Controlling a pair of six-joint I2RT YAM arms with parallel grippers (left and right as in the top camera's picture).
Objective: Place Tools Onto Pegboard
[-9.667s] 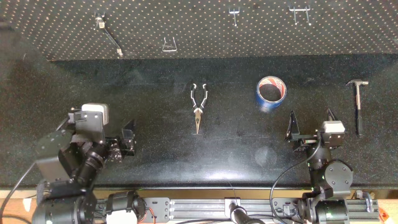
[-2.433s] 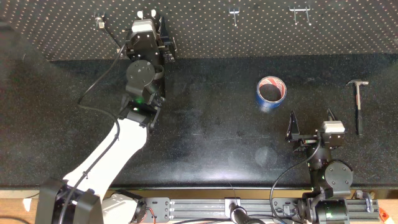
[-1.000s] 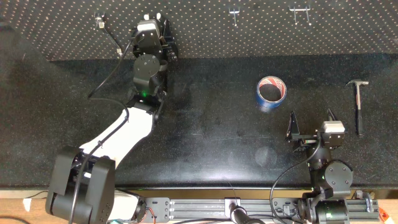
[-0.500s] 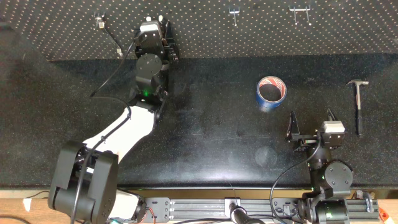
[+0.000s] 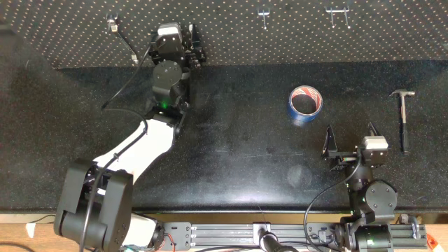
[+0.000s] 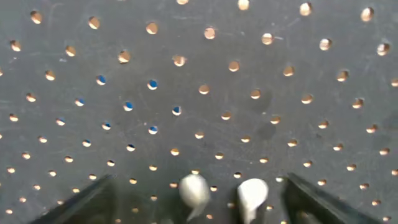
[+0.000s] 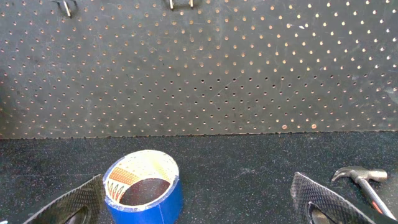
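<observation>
At the black perforated pegboard [image 5: 315, 35], left of centre: 1 left gripper [image 5: 190, 38], its arm stretched across the black gritty worktop [image 5: 238, 154] and held close to the board. Its fingers stand wide apart. Between them, touching neither, rise the 2 white-tipped handles of 1 pair of pliers [image 6: 194, 190]. I judge the pliers to be at their hook and free of the grip, though the hook itself is hidden behind the gripper. The closeness makes sense, since a tool must come flat to the board to catch.

On the worktop, right half: 1 blue roll of tape [image 5: 305, 103], lying flat with its opening up. Also 1 steel-headed hammer with a dark handle [image 5: 403, 119], well apart from the tape near the right edge. Neither is hung yet.

Near its own base: 1 right gripper [image 5: 348, 135], fingers spread, holding nothing, facing the tape. That looks handy for the next pick.

On the board: 3 metal hooks [image 5: 263, 14] in sight.
</observation>
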